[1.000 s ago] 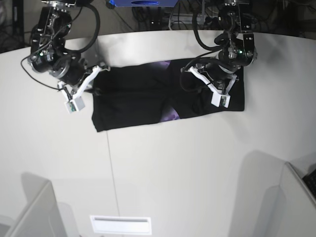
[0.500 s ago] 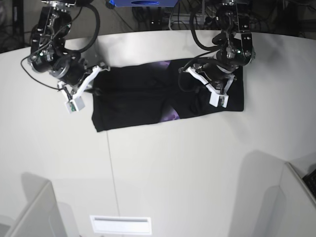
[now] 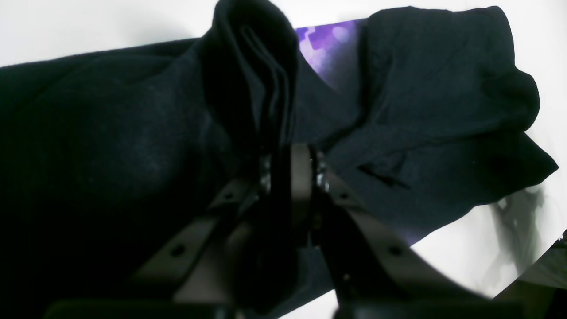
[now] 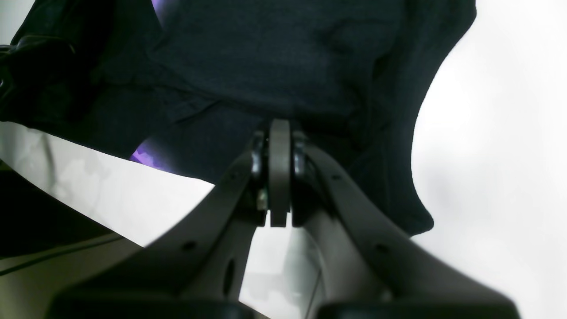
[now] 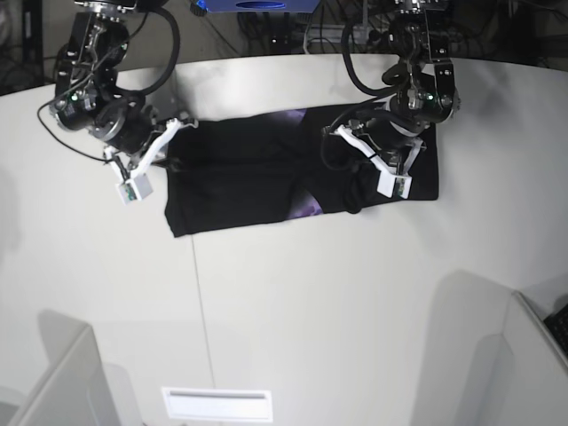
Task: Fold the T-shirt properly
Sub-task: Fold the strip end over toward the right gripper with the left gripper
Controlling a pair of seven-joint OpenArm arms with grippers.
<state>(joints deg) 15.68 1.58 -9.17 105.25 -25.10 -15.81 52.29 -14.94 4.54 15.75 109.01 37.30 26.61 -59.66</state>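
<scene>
At the base view's left, the right arm's fingers (image 4: 280,177) are pressed together at the edge of the large black cotton T-shirt (image 5: 240,182), spread on the white table (image 5: 311,302). Rightward, the left arm's fingers (image 3: 283,173) pinch a raised fold of it.

A wide, pale grey rounded table (image 5: 293,302) filled the base view. A flat white rectangular slotted plate (image 5: 216,404) lay near its front edge. A blue object (image 5: 257,5) sat beyond the far edge among dark cables (image 5: 284,31).
</scene>
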